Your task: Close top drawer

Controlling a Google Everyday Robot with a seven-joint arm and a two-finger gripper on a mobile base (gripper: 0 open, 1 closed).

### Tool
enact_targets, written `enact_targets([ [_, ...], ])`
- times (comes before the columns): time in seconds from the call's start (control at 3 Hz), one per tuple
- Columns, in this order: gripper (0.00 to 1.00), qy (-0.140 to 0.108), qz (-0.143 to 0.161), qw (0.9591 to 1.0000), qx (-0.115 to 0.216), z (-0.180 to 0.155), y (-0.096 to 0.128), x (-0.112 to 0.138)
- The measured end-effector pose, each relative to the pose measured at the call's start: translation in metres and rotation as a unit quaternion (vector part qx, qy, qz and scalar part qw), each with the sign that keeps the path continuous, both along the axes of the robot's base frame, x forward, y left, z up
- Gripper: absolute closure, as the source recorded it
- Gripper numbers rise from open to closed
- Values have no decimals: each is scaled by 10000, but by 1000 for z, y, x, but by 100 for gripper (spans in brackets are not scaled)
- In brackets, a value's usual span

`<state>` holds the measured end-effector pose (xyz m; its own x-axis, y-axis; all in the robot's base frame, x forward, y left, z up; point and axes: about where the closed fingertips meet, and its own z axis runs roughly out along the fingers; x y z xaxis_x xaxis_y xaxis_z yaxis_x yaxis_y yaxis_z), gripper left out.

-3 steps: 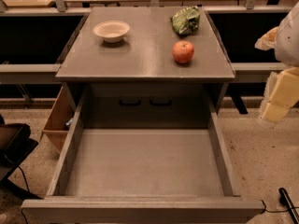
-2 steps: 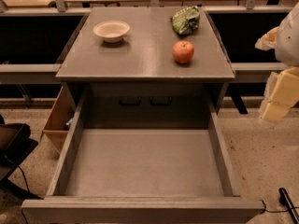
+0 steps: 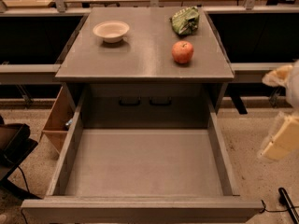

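Note:
The top drawer (image 3: 142, 169) is a wide grey metal tray pulled fully out from under the grey cabinet top (image 3: 140, 55). Its inside is empty, and its flat front panel (image 3: 140, 209) lies along the bottom of the view. Two dark handles (image 3: 145, 101) show on the panel behind it. My gripper (image 3: 280, 141), a blurred white and yellowish shape, hangs at the right edge of the view. It is to the right of the drawer's right side wall (image 3: 222, 148), apart from it and above the floor.
On the cabinet top stand a white bowl (image 3: 111, 31), a red apple (image 3: 182, 52) and a green bag (image 3: 185, 21). A wooden box (image 3: 58, 120) stands left of the drawer, with a dark chair (image 3: 11, 146) further left. A black cable (image 3: 287, 202) lies on the floor at bottom right.
My gripper has dropped lower along the right edge and now looks blurred. The drawer and the things on top have not moved.

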<state>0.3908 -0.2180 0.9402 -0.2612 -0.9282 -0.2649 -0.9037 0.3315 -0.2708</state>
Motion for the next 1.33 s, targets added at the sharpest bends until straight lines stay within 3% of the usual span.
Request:
enact_targets([
  [0.33,39,-133,-251,9996,17,-29,5,-42],
  [0.67,62,-69,-313,9995,2,-69,11,-89],
  [1.0,85,149,-265,9995,-88,-122,26,-128],
  [1.33,100,405,-249,9989,24,-189,36,-156],
])
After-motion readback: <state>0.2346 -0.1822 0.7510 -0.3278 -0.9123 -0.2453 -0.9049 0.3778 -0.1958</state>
